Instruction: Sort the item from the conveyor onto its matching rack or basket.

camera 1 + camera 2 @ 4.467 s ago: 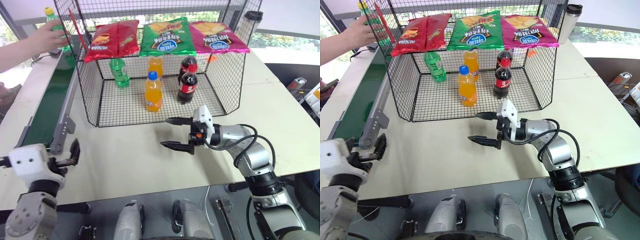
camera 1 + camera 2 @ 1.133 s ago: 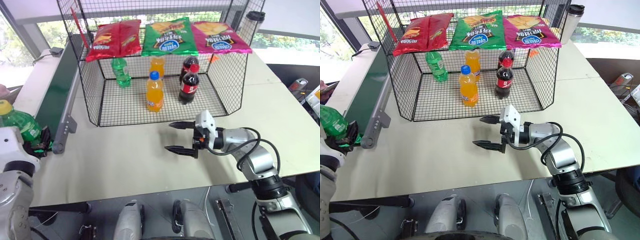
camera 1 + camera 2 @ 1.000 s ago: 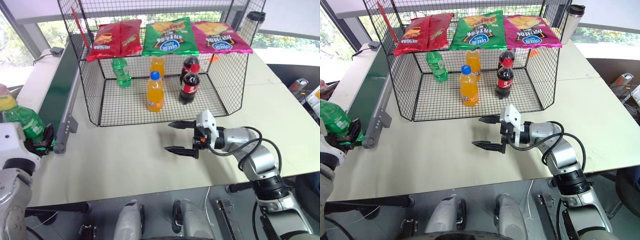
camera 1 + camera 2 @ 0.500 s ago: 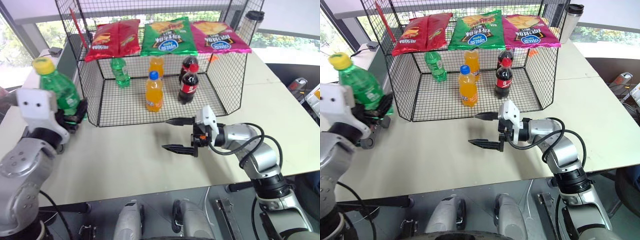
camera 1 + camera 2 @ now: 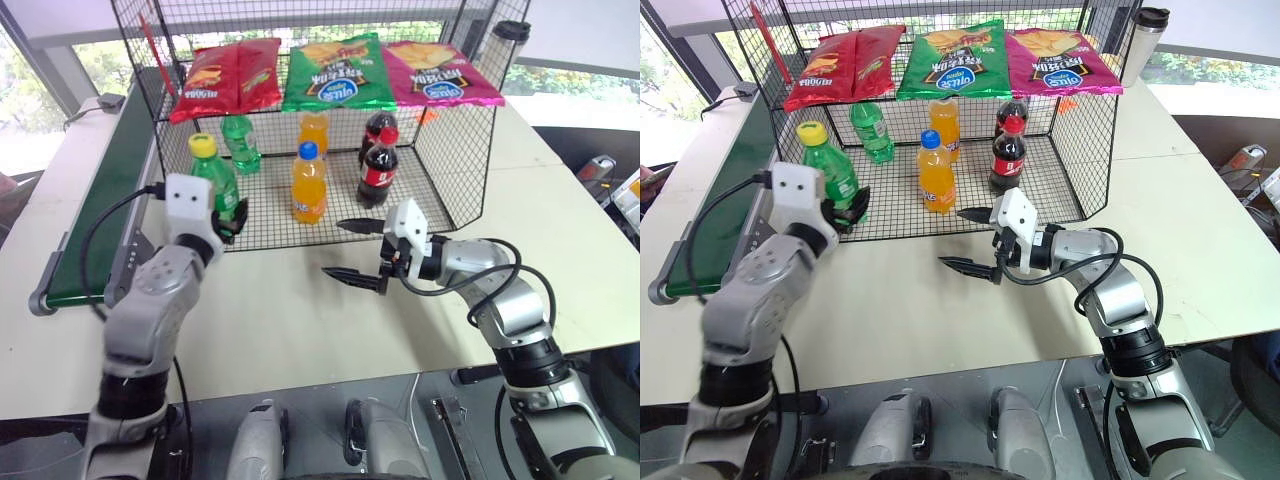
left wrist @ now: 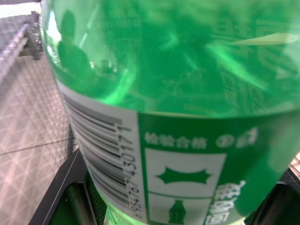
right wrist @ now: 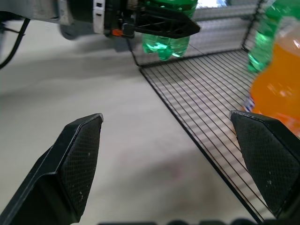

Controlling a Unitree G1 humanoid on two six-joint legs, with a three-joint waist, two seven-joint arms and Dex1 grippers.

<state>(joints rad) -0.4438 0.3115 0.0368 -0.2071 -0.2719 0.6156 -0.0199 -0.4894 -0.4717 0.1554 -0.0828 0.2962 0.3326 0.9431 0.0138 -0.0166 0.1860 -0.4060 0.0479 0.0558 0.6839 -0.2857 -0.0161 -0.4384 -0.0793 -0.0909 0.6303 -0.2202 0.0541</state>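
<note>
The left claw (image 5: 232,218) is gripping the yellow-capped green bottle (image 5: 214,180) upright at centre left of the frame, at the front left corner of the black wire basket (image 5: 455,170). The wrist view is showing the bottle's green label with a barcode and small Chinese characters, not legible. The right claw (image 5: 350,250) is hovering at centre frame over the worktop (image 5: 270,320), fingers spread apart and empty. Chip bags (image 5: 335,72) are hanging above; their brand lettering is unreadable. The conveyor (image 5: 100,225) is running along the left.
</note>
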